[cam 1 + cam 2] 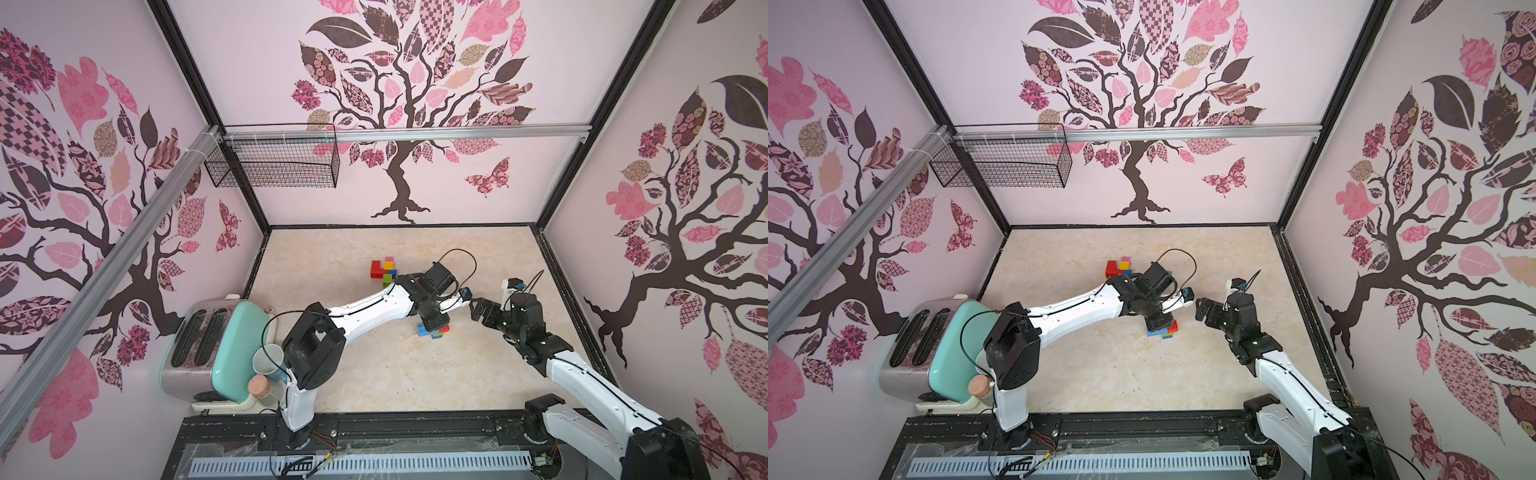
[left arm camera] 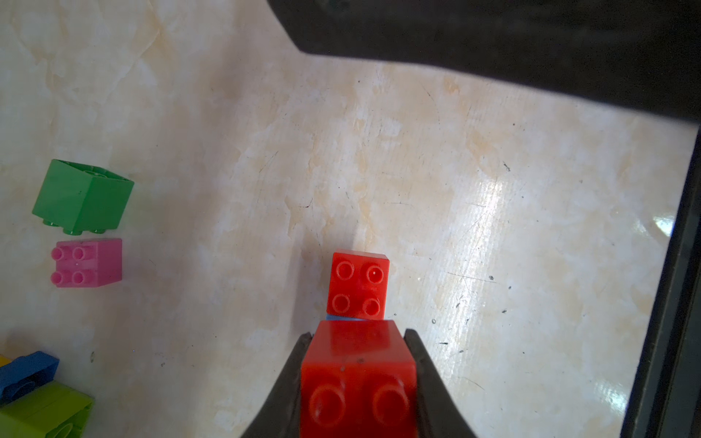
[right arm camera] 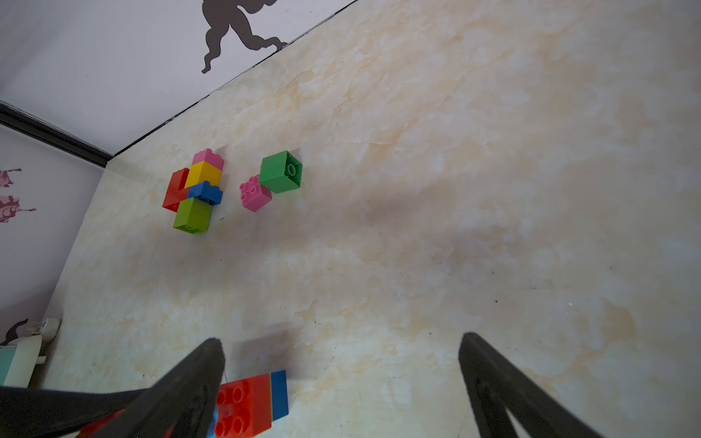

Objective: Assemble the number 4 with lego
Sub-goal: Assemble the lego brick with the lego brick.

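Far left of a top view: toaster (image 1: 224,345), out of play.

Centre, slightly above the middle: brick cluster (image 1: 383,269) of red, yellow, pink, blue and lime pieces joined together. From the right wrist, a loose green brick (image 3: 280,172) on its side and a pink brick (image 3: 256,192) sit just beside it, nearly touching each other.

Right of centre: left gripper (image 2: 357,335), jaws narrow and clamped on a red brick (image 2: 356,364), one finger on each smooth side. Directly beneath sits the small stack (image 1: 434,331), red over blue with a sliver of green. From the left wrist, the held brick lies just beside a studded red brick (image 2: 358,284), with a strip of blue showing between them. Seated or hovering: cannot tell.

Further right: right gripper (image 3: 341,339), jaws spread wide, empty, near the stack but apart from it.

Judgement: the step is pressing this red brick onto the stack. To do it well, square its edges with the neighbour first, then push straight down without twisting. The tabletop (image 1: 374,374) looks glossy, so the stack may skate; the right gripper could brace it. Release only once the brick sits flush.
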`<state>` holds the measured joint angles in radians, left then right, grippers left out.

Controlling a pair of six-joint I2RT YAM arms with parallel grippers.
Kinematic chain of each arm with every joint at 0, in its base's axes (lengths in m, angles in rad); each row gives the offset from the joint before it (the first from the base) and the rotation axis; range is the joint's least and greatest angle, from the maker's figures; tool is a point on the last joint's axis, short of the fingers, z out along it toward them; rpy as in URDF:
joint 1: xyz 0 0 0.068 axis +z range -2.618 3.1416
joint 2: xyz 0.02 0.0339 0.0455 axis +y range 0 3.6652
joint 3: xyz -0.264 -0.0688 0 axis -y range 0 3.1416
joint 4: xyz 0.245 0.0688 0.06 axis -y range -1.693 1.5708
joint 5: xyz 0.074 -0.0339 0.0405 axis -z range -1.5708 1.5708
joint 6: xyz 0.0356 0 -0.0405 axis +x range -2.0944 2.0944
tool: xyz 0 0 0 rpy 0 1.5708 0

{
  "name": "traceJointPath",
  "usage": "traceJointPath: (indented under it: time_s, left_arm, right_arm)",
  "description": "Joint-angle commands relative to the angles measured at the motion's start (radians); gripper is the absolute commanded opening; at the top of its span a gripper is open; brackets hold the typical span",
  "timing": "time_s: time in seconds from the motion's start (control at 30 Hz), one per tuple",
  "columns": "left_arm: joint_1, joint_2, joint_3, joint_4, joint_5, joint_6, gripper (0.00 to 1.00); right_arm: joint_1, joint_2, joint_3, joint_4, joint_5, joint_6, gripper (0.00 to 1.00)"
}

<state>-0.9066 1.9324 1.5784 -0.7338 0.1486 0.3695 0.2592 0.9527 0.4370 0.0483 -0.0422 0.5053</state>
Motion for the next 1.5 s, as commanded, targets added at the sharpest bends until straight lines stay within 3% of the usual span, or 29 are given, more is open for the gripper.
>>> traceJointPath:
  time_s: [0.0,0.43,1.07,1.47]
  left_arm:
    - [0.008,0.035,0.045,0.013,0.024,0.02,0.0]
    - [0.026,0.075,0.074,-0.019,0.022,0.068,0.0]
    - [0.032,0.103,0.038,0.001,0.115,0.052,0.0]
    - [0.027,0.094,-0.055,0.049,0.054,0.094,0.0]
  right_arm:
    - [-0.005,-0.014,0.035,-0.002,0.002,-0.002,0.99]
    - [-0.004,-0.053,0.028,-0.04,0.015,-0.009,1.0]
    - [-0.003,-0.062,0.034,-0.064,0.029,-0.028,0.99]
    - [-0.004,-0.057,0.031,-0.064,0.03,-0.033,0.99]
